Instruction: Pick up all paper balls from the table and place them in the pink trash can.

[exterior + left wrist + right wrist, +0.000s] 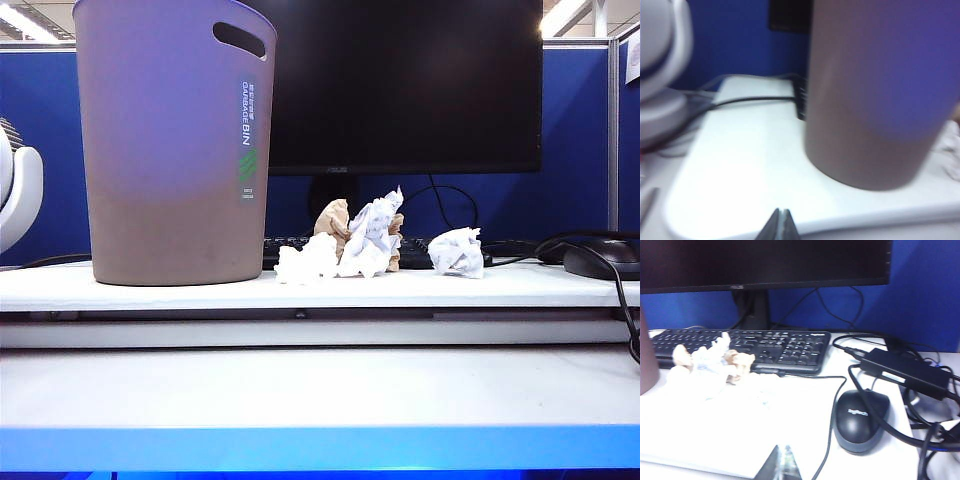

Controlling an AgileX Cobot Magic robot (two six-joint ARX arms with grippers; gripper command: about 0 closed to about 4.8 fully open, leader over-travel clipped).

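We see the left gripper only in its wrist view, where its fingertips sit pressed together with no gap, holding nothing and touching nothing, poised over the near edge of the table. The right gripper looks the same in its own wrist view: tips closed to a point, empty, hanging above the white surface. Neither gripper appears in the exterior view. There the bin stands upright at the left of the frame on the raised tier of the table, its handle cutout near the rim and its label facing us. The paper balls lie in a cluster at the centre of the frame, just right of the bin: a white wad in front, a taller white one touching it, and a tan one behind them. Another white ball lies a little apart to the right. Behind them we see a keyboard and a dark monitor against a blue partition. At the right a mouse rests on the table beside a black power brick and tangled cables. The lower tier has a blue front edge.
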